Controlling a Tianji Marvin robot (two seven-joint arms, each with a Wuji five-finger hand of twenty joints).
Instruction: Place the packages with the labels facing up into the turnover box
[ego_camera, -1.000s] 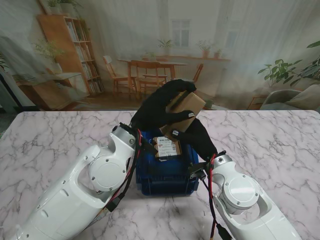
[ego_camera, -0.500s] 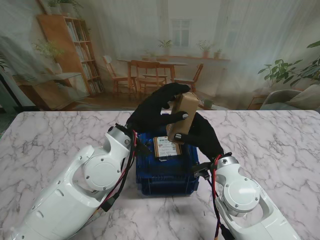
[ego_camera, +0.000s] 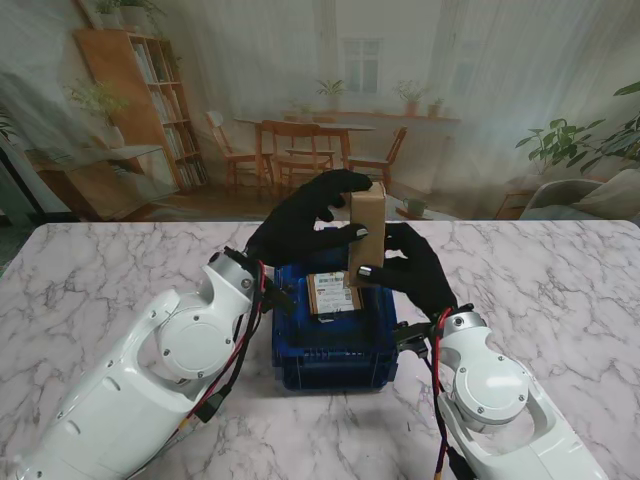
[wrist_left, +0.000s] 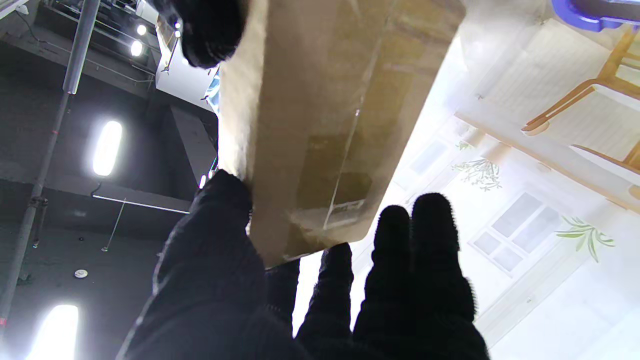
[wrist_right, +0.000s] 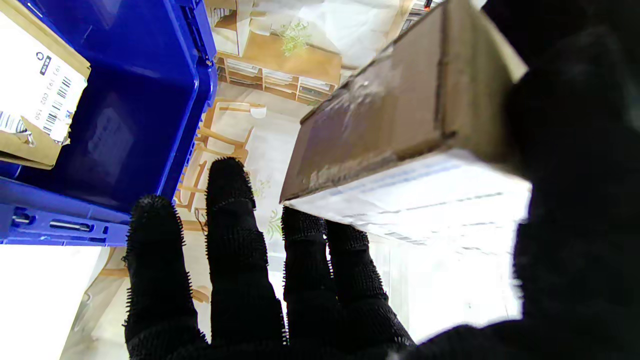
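Hiding its label, package (ego_camera: 366, 232) upright between gloved fingers (ego_camera: 352, 233)

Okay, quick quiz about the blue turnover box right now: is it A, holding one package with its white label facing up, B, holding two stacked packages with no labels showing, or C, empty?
A: the stand view shows one labelled package lying in the blue turnover box, white label up, while both hands hold a second cardboard package above it.
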